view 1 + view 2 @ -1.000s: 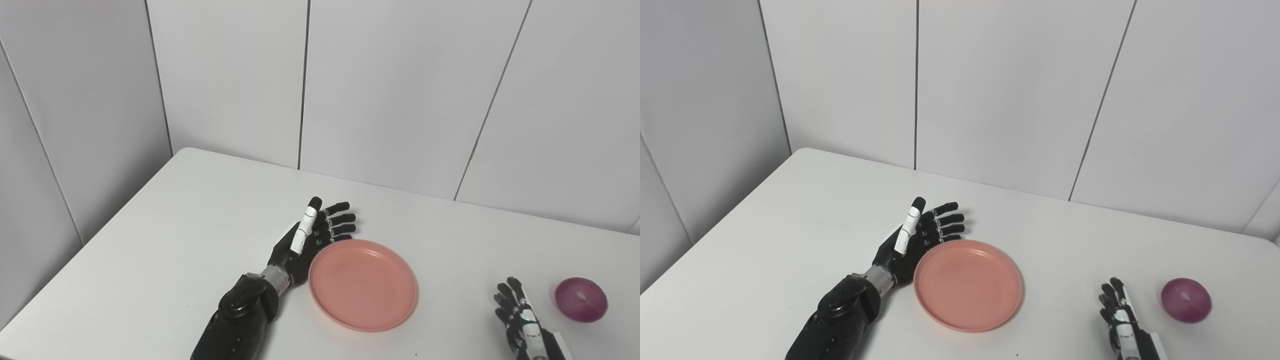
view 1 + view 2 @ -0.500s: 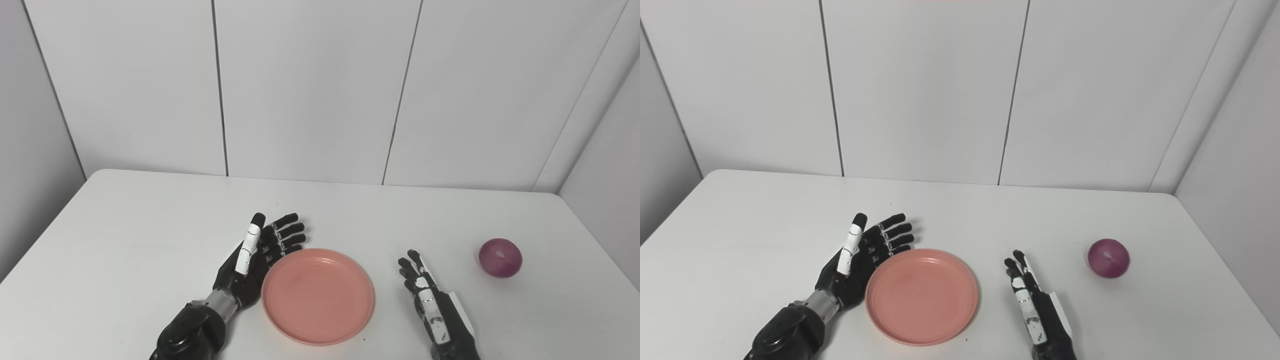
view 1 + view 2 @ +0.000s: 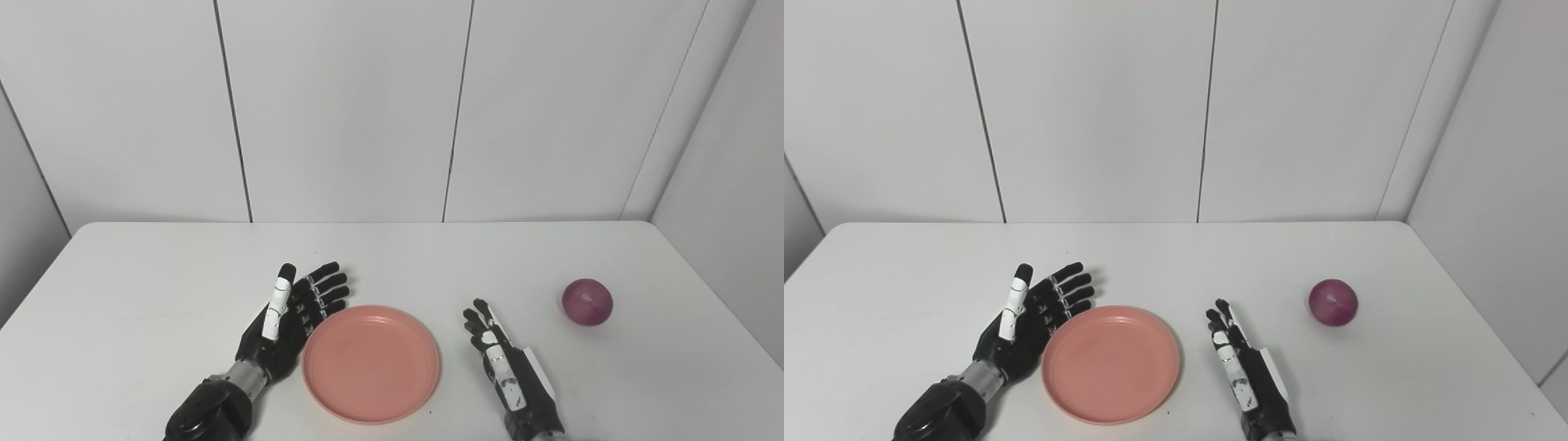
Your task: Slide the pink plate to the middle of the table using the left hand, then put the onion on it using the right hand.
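Note:
The pink plate (image 3: 371, 364) lies flat on the white table, near the front and close to its middle. My left hand (image 3: 295, 312) rests open against the plate's left rim, palm toward it, fingers spread and pointing to the far right. To the right of the plate my right hand (image 3: 505, 367) lies open on the table, fingers pointing away, holding nothing. The purple onion (image 3: 587, 302) sits alone on the table, well to the right of my right hand and a little farther back.
The white table (image 3: 153, 288) has rounded far corners and stands against grey wall panels. A side wall (image 3: 729, 184) runs close along the table's right edge, just beyond the onion.
The camera has swung to the right, so the whole scene shifted left in view. Plate, onion and left hand keep their places relative to each other; more of the right hand shows.

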{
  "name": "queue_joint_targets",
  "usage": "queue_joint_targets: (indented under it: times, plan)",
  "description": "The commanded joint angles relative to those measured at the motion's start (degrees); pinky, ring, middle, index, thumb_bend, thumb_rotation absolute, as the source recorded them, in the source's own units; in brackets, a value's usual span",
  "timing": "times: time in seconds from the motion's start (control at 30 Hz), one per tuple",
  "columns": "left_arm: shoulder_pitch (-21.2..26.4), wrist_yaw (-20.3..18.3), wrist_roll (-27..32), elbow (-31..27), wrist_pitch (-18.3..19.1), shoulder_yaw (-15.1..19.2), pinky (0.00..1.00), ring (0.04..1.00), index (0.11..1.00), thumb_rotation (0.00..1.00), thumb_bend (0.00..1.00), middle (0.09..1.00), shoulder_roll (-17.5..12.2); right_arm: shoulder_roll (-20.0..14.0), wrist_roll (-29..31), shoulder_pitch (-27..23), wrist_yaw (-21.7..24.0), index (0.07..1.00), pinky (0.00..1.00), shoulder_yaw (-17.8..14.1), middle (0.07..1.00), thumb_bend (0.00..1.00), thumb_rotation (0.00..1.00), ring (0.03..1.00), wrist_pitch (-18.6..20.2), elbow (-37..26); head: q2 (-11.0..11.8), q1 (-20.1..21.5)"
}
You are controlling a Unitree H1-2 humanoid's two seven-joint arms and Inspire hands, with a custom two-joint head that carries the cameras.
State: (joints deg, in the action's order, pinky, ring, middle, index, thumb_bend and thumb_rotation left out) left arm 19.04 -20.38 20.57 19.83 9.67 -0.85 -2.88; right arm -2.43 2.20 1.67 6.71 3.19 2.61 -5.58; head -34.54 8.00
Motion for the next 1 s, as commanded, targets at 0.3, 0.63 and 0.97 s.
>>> queue_joint_targets:
  times: [0.3, 0.63, 0.97]
  plan:
    - [-2.9, 4.8, -4.7, 4.3, -1.3, 1.3, 0.85, 0.835, 0.819, 0.91, 0.76, 0.833, -0.3, -0.9, -5.7, 0.5, -2.2, 0.930, 0.98, 0.7, 0.924, 0.83, 0.99, 0.946, -6.2, -3.3, 0.6, 3.4]
    - [-2.2, 2.8, -4.0, 8.7, -5.2, 1.8, 0.92, 0.857, 0.843, 0.90, 0.74, 0.842, -1.4, -2.8, -12.1, -4.9, -5.8, 0.828, 0.92, -3.2, 0.795, 0.78, 0.98, 0.841, -2.8, -15.1, 1.6, 12.5]
    - [-1.4, 0.6, -2.1, 11.4, -6.8, 3.4, 0.98, 0.898, 0.888, 0.94, 0.68, 0.869, -1.5, -12.8, -25.6, -12.0, -6.2, 0.814, 0.87, -5.5, 0.848, 0.87, 0.93, 0.864, -3.0, -11.4, 4.8, 19.0]
